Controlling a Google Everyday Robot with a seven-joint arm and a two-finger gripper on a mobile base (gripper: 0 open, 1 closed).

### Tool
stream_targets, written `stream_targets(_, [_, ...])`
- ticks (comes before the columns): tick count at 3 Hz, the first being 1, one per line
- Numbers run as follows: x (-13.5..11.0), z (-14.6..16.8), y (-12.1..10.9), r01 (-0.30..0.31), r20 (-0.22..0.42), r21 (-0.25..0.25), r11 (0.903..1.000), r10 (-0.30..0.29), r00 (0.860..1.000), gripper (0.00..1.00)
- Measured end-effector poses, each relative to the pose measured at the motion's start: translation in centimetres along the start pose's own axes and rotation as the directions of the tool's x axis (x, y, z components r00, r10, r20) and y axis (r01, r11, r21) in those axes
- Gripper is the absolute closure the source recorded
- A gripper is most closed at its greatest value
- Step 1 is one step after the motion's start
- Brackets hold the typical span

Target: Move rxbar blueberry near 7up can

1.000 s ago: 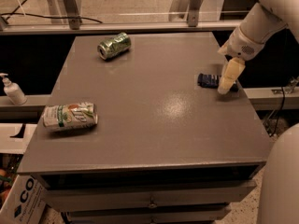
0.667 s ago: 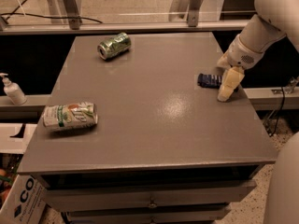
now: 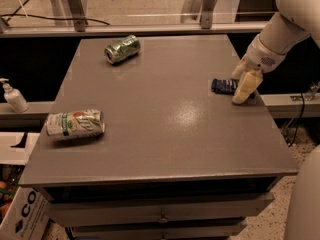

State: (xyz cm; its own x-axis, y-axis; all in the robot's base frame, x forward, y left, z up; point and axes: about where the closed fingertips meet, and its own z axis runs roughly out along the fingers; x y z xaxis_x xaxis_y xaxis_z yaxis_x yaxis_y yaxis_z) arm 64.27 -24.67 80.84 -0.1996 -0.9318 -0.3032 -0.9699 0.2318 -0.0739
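The rxbar blueberry [image 3: 223,85] is a flat dark navy bar lying near the table's right edge. My gripper [image 3: 245,88] is down at the bar's right end, its pale fingers [image 3: 247,86] covering that end and reaching to the table top. The 7up can [image 3: 75,124] lies on its side near the front left of the table, white with a green band and orange-red marks, far from the bar.
An all-green shiny can [image 3: 122,49] lies on its side at the back left of the grey table [image 3: 160,134]. A soap pump bottle [image 3: 13,96] stands on a ledge to the left. A cardboard box [image 3: 22,214] sits on the floor at bottom left.
My gripper has shifted slightly right and lower at the bar's right end. The bar and both cans have not moved.
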Motion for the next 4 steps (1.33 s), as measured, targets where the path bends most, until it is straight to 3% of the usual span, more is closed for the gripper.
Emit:
stream_targets(1, [-0.3, -0.8, -0.1, 0.0, 0.0, 0.0, 1.0, 0.0, 1.0, 0.85])
stream_targets(2, [-0.4, -1.3, -0.1, 0.0, 0.0, 0.0, 1.0, 0.0, 1.0, 1.0])
stream_targets(4, [-3.6, -6.4, 0.1, 0.047, 0.084, 0.063, 0.9969, -0.052, 0.995, 1.0])
